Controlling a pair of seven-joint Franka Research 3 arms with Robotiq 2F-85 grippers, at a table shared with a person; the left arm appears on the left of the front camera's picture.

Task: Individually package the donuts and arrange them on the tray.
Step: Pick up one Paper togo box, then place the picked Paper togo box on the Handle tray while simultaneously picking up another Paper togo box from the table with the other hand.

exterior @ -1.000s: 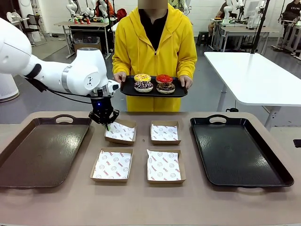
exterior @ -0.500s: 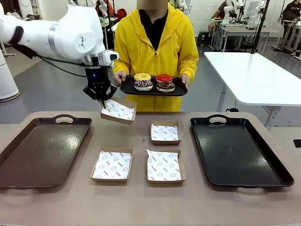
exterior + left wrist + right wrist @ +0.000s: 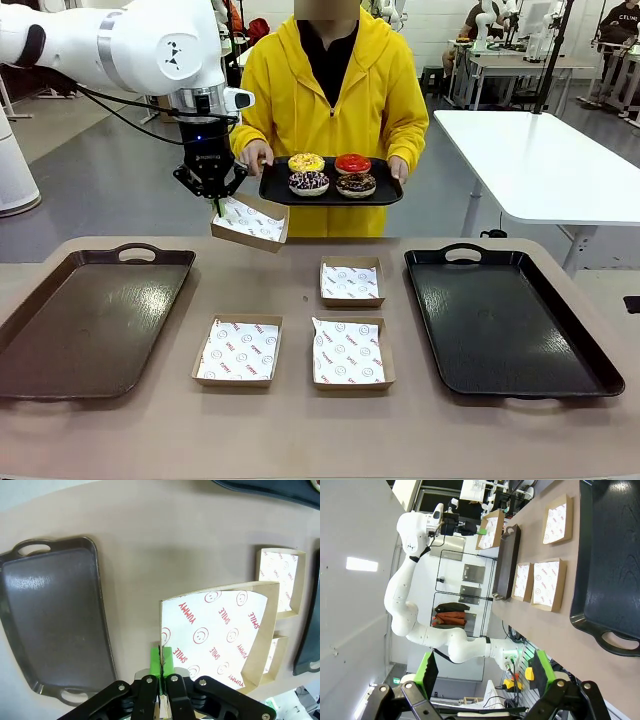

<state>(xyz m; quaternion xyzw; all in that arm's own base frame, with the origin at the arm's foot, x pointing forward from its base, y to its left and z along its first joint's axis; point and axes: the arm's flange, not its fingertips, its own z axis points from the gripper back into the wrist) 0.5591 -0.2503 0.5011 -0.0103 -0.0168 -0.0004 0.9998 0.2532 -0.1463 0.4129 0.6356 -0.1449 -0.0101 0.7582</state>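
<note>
The left hand (image 3: 216,203) is clamped on one edge of a box (image 3: 252,222), holding it tilted in the air above the surface (image 3: 300,420). The four donuts (image 3: 309,182) sit on a black tray (image 3: 385,193) held by the person just beyond it. The right hand (image 3: 485,669) is spread wide, gripping nothing.

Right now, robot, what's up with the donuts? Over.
Left gripper shut on a paper-lined box, aloft. Right gripper open, empty. Four donuts on the person's tray. Nothing blocking.

A paper-lined cardboard box (image 3: 250,221) hangs tilted at the left hand (image 3: 217,205), above the table (image 3: 300,430); three other boxes (image 3: 351,281) (image 3: 238,350) (image 3: 348,352) lie flat below.
</note>
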